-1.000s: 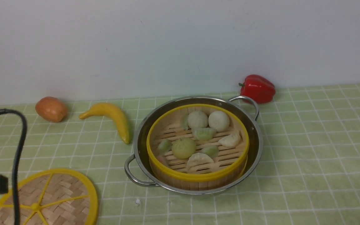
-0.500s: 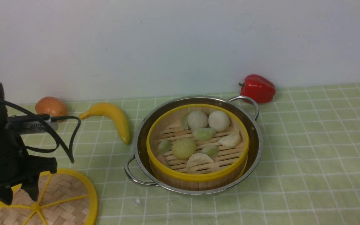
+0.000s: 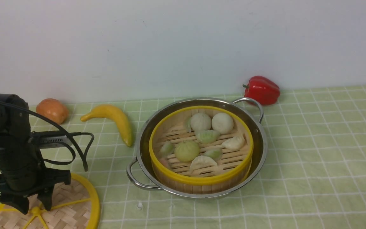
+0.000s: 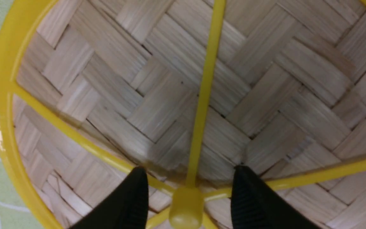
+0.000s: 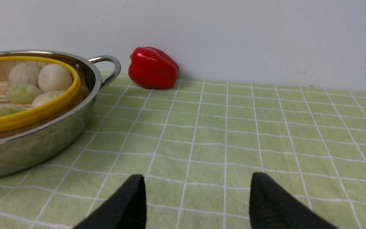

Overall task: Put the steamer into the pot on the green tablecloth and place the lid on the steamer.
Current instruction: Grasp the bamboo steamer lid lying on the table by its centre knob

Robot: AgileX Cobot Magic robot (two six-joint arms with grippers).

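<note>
Two fingers (image 4: 132, 200) of the left gripper (image 4: 189, 170) straddle the lid's (image 3: 75, 203) hub (image 4: 186, 206), jaws apart, not yet pinching. A second ago this arm was barely in view, so the grasp is now set up. The right gripper (image 5: 195, 203) hangs open and empty over the cloth (image 5: 265, 127). Beyond the left gripper, to its right, the steamer (image 3: 202, 179) sits in the pot (image 3: 259, 140); only lidding remains.

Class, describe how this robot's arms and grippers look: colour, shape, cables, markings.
The left arm is matte black, a chunky rounded column ending in a flat crossbar. Looping black cables run to a small silver-grey box on its side. The left gripper and right gripper each have two black tapered fingers with ribbed inner faces. No markings show; the right arm is out of view.
</note>
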